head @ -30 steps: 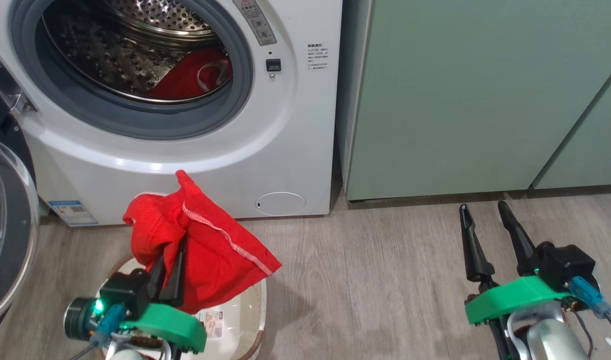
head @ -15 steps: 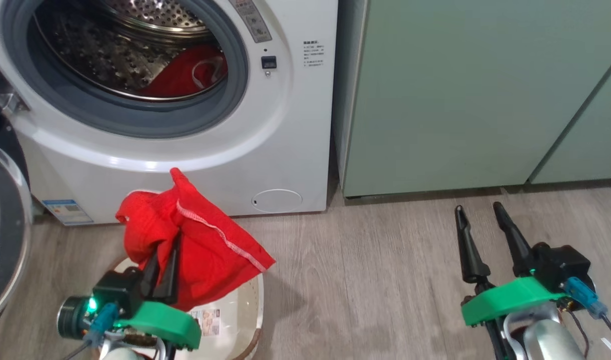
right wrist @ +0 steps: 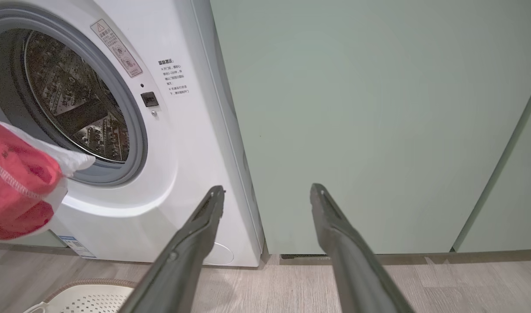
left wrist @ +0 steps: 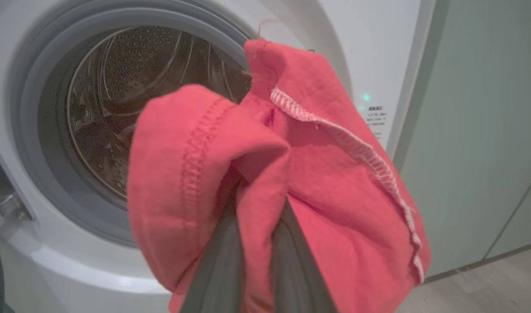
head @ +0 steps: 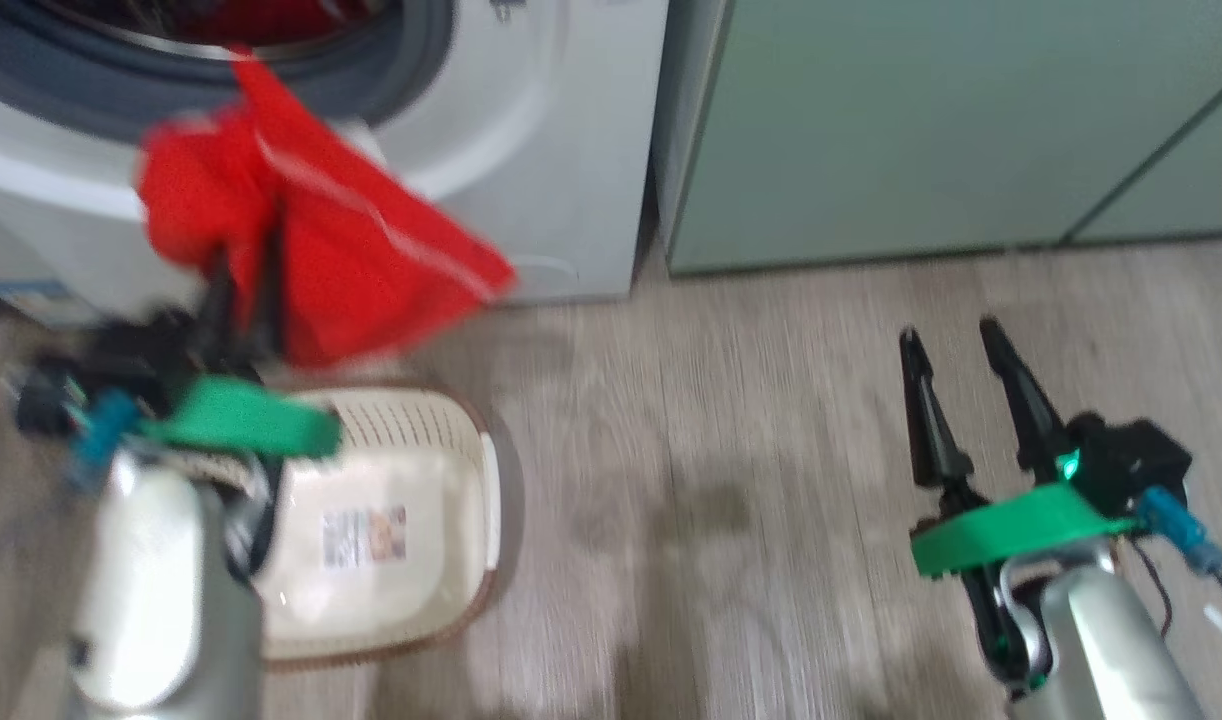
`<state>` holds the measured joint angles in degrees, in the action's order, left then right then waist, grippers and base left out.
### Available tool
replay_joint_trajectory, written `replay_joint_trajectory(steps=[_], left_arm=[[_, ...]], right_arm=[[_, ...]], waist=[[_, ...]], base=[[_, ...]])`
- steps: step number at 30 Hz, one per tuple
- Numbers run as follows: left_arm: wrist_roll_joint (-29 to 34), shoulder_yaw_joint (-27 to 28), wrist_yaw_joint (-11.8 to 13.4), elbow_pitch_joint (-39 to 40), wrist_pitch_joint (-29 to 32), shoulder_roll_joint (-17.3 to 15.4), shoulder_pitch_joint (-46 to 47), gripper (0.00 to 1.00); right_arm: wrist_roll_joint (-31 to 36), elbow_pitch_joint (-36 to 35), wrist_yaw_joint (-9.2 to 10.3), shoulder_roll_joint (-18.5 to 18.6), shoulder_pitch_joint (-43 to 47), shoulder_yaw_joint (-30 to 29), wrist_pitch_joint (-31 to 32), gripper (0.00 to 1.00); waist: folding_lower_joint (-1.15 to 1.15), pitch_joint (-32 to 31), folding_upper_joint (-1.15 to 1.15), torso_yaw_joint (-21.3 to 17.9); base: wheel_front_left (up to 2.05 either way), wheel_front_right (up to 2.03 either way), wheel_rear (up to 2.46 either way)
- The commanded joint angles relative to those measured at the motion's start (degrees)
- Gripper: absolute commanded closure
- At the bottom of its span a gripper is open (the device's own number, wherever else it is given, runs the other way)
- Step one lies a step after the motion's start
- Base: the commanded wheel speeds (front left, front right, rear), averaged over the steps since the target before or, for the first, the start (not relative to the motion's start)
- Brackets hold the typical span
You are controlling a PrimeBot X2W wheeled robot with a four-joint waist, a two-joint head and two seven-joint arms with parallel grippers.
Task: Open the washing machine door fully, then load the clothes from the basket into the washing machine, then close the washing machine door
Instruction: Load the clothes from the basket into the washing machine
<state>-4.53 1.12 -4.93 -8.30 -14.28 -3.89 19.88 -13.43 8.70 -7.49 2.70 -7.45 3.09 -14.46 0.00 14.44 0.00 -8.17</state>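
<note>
Clothes (head: 311, 260): one red garment is up in the air, in front of the washing machine (head: 531, 150) and above the far end of the basket (head: 411, 420). My left gripper (head: 243, 300) is clenched on it; in the left wrist view both dark fingers (left wrist: 222, 265) disappear into a bunched fold, and the cloth drapes over and around them.

Orientation, head view: the garment's long axis runs diagonally, with a peaked corner up by the grey seal (head: 411, 80) and the broad end hanging down to the right. The white trim stripe (left wrist: 356, 148) follows the same slant. The head view is motion-blurred, so I cannot say whether that top corner touches the seal.

Left wrist view: the fingers point straight at the open steel drum (left wrist: 117, 87).

Right gripper (head: 949, 332): spread wide, holding nothing, high over the wood floor (head: 721, 420), well apart from the basket and pointing toward the green cabinets (head: 921, 120).

Basket: on the floor, sticker (head: 364, 535) showing on its bottom.
</note>
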Motion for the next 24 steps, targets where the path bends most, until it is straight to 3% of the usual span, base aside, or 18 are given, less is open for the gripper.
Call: replay_joint_trajectory(steps=[1, 6, 12, 18, 24], left_arm=[[0.3, 2.72, -0.17, 1.81, -0.72, -2.06, 3.68, 1.0], [1.04, 5.21, -0.69, -1.27, -0.72, -6.36, 15.96, 1.0], [4.54, 5.0, -0.96, -8.69, -0.72, -13.8, 31.04, 1.0], [8.14, 1.84, -1.73, -19.13, -0.62, -21.43, 46.39, 1.0], [10.02, -1.52, -2.22, -27.23, 0.28, -26.0, 57.37, 1.0]], right_arm=[[-0.34, -2.25, 0.0, 0.18, -2.08, 1.62, -0.54, 0.0], [-0.53, -3.21, 0.0, 0.18, -5.93, 2.45, -0.54, 0.0], [-2.41, -3.86, 0.0, 0.18, -9.64, 3.24, -0.54, 0.0], [-5.08, -3.79, 0.0, 0.18, -12.36, 5.34, -0.54, 0.0], [-7.88, -3.84, 0.0, 0.18, -13.74, 6.96, -0.54, 0.0]], waist=[[0.0, 5.98, 0.0, -1.29], [0.0, 13.95, 0.0, -3.31], [0.0, 21.3, 0.0, -6.17], [0.0, 26.74, 0.0, -9.62], [0.0, 29.6, 0.0, -12.57]], base=[[0.0, 0.0, 0.0], [0.0, 0.0, 0.0], [0.0, 0.0, 0.0], [0.0, 0.0, 0.0], [0.0, 0.0, 0.0]])
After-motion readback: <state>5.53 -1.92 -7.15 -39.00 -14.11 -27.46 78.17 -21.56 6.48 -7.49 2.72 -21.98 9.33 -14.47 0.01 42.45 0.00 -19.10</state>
